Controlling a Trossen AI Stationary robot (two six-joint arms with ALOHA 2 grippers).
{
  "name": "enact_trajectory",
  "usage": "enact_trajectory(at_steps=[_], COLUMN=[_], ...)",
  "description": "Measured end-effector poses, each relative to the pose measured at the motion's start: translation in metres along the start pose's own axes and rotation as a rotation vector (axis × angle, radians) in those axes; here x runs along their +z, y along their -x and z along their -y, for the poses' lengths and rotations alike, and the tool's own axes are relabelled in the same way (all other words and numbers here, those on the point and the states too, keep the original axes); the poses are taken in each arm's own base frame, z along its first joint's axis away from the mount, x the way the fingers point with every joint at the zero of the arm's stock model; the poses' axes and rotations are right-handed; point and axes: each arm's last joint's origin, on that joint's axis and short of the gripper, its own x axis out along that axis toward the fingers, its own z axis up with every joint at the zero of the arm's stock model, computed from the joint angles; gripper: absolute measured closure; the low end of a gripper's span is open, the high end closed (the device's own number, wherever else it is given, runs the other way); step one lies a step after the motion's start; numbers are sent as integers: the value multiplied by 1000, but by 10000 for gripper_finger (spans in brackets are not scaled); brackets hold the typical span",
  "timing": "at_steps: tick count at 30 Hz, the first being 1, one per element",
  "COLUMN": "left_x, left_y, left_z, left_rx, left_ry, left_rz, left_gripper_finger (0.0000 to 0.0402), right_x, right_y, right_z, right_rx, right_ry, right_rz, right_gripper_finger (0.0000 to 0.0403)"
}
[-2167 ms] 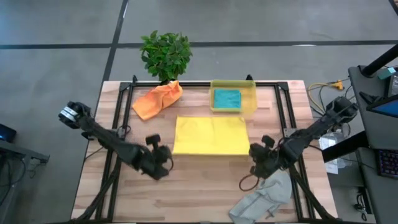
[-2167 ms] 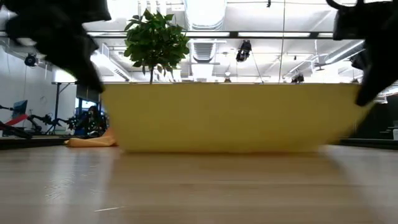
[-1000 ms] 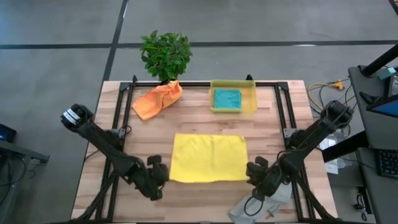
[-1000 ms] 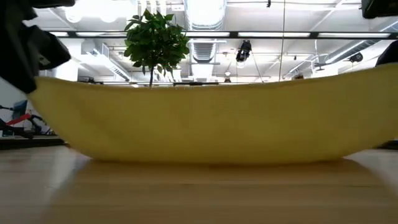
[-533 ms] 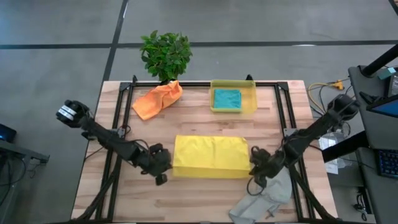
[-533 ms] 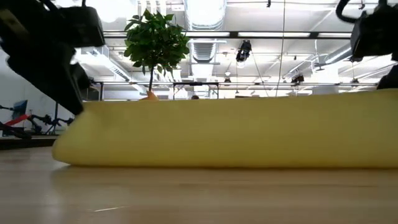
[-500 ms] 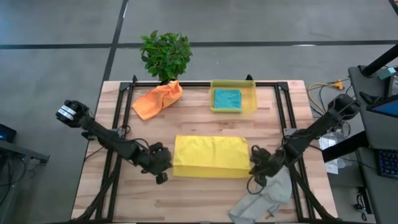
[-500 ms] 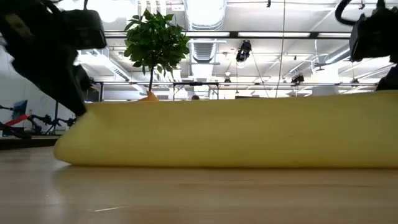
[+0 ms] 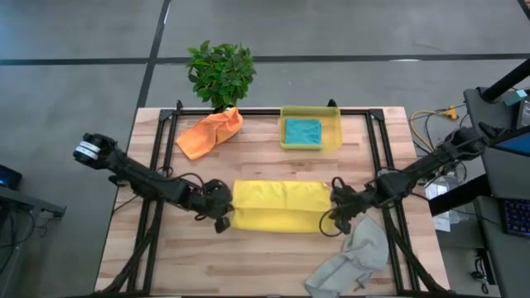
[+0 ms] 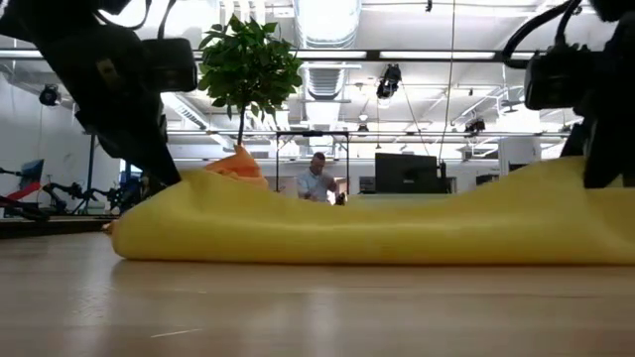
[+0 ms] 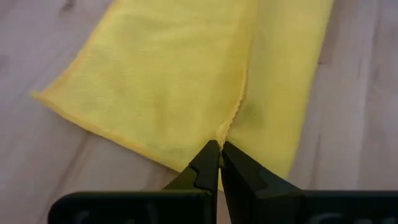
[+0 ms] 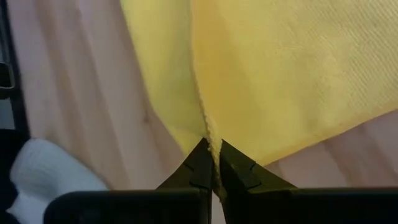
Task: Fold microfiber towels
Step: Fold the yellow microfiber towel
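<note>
Both pincers pinch the yellow towel [image 9: 280,207] at its two ends.
If the left pincer [image 11: 217,163] or the right pincer [image 12: 212,163] slips off its thin edge, the fold falls crooked.

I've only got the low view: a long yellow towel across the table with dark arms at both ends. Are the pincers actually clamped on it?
Observer: Yes. The left wrist view shows the left pincer shut on the yellow towel, pinching a hemmed edge.
Operator: And the other end?
Observer: The right pincer is shut on the towel's edge too, seen from its own wrist camera.
Operator: Is it folded over yet?
Observer: From above it lies as a narrow band with one layer over another, a hem line running along it.
Operator: Where are the other towels?
Observer: The teal towel sits in the yellow bin, the orange towel lies crumpled by the plant, and the grey towel lies at the table's near edge.
</note>
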Motion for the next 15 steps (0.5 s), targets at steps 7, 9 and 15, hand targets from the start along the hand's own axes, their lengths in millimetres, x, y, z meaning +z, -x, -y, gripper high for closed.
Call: enact_trajectory(at_steps=[7, 9, 15], left_x=[7, 8, 11], left_y=[-3, -3, -5], left_z=[-7, -9, -15], left_rx=[24, 35, 95], left_ry=[34, 42, 58], left_rz=[29, 35, 72], left_gripper_finger=[402, 402, 402], right_x=[9, 11, 17], right_y=[-2, -3, -4], right_z=[13, 17, 27], right_rx=[-45, -60, -75], right_ry=[-11, -15, -18], right_rz=[25, 29, 30], right_gripper_finger=[394, 394, 394])
